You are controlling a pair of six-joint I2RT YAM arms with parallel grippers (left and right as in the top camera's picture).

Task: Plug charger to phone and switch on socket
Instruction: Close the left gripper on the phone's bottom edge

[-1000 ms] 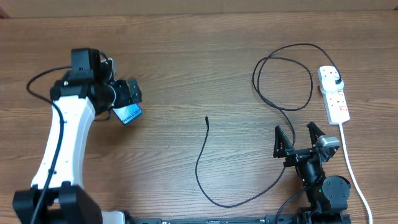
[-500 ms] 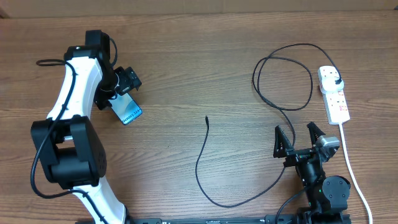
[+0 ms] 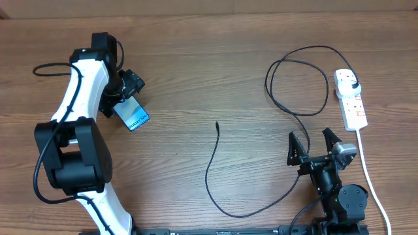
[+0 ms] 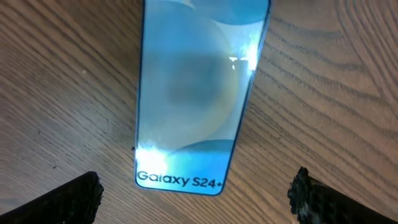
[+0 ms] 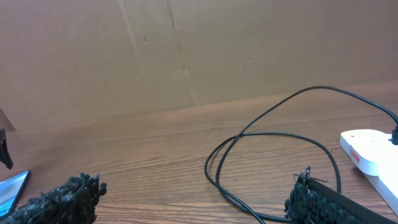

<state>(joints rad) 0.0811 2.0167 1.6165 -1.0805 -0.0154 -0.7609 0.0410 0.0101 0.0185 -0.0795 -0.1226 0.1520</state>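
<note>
The phone (image 3: 134, 116) lies flat on the table at the left, screen lit blue-white. In the left wrist view the phone (image 4: 193, 93) has its "Galaxy S24+" end nearest my fingers. My left gripper (image 3: 128, 91) is open above it, holding nothing; in its own view my left gripper (image 4: 196, 191) has a finger out to each side of the phone. The black charger cable (image 3: 297, 88) loops from its plug (image 3: 353, 83) in the socket (image 3: 351, 103) to its tip (image 3: 217, 124). My right gripper (image 3: 313, 145) is open and empty near the front edge.
The socket's white cord (image 3: 371, 179) runs down the right side past my right arm. In the right wrist view the cable loop (image 5: 273, 149) lies ahead, the socket (image 5: 367, 149) to the right, and a brown cardboard wall (image 5: 186, 50) stands behind the table.
The left arm has swung into a new posture and its gripper has come down toward the phone, uncovering more of it. The phone has not moved. The right arm and cable have not moved.
</note>
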